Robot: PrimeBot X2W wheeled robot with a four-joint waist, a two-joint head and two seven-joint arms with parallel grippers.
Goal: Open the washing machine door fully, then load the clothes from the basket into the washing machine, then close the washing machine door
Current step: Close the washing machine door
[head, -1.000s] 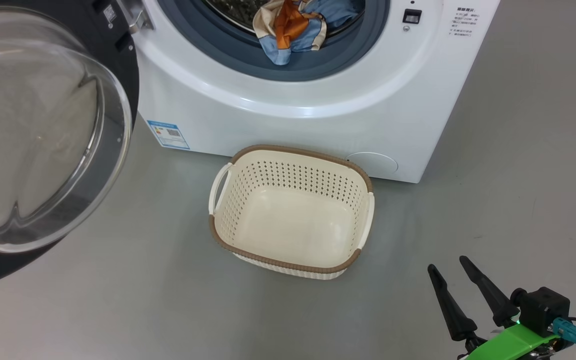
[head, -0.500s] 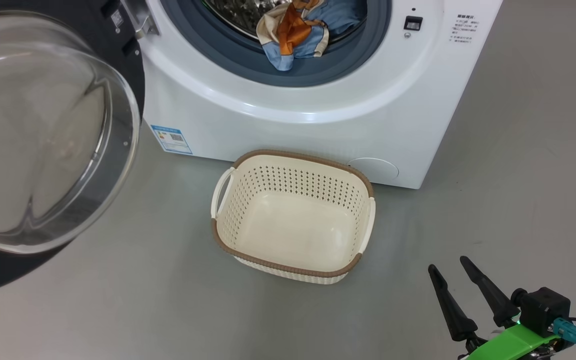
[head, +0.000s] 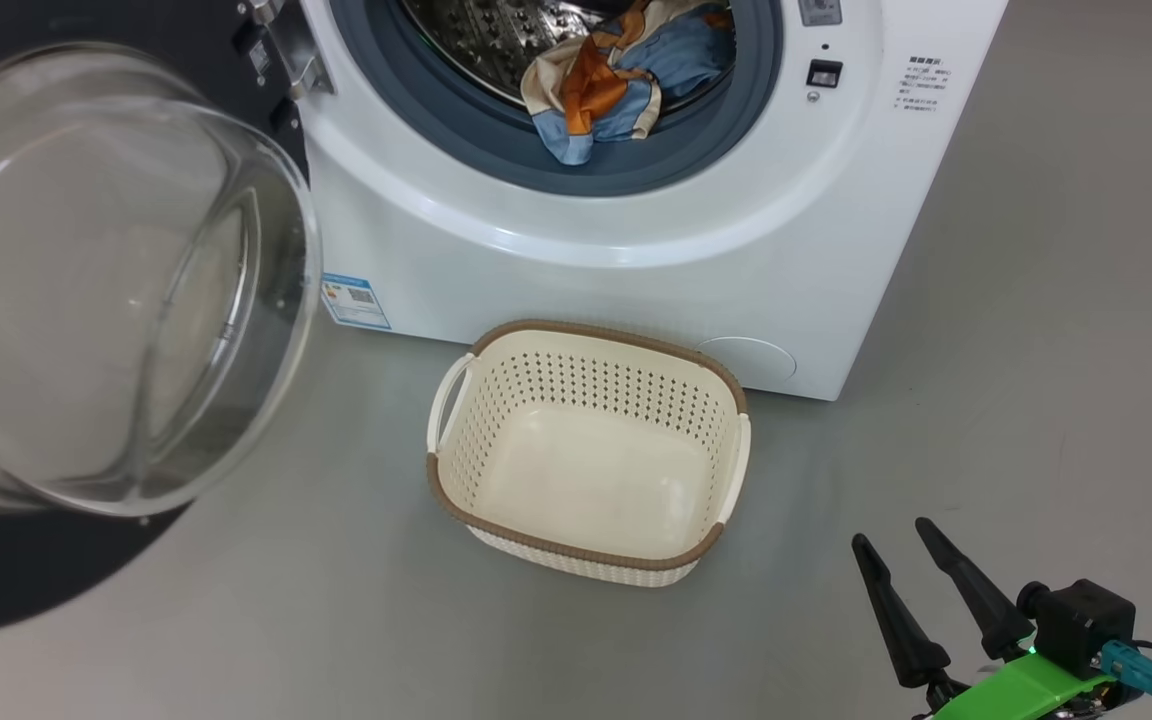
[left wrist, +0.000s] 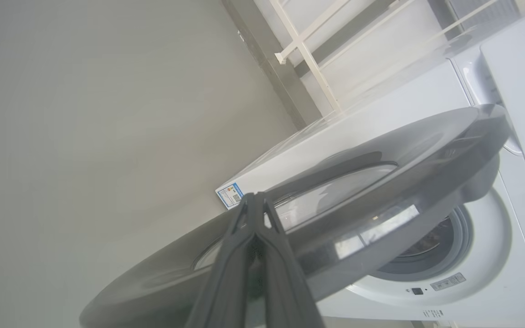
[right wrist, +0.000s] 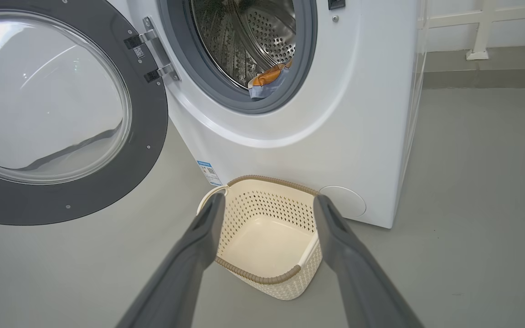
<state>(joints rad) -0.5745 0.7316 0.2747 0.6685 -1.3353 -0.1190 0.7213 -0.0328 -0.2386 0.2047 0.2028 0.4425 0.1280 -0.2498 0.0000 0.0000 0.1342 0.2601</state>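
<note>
Lying lengthwise along machine (head: 586,285), basket (head: 596,385); left gripper (left wrist: 254,199) pinched, right gripper (head: 889,532) splayed, both empty.

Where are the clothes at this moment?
In the head view the clothes are at the top centre, inside the washing machine opening, partly over its grey gasket, above the basket.

- Head view: high, looking down on basket (head: 596,335), up-left of right gripper (head: 889,531).
- Right wrist: low, faces same basket beyond its fingers (right wrist: 198,246).
- Left wrist: tilted, close to door (left wrist: 404,150).
</note>
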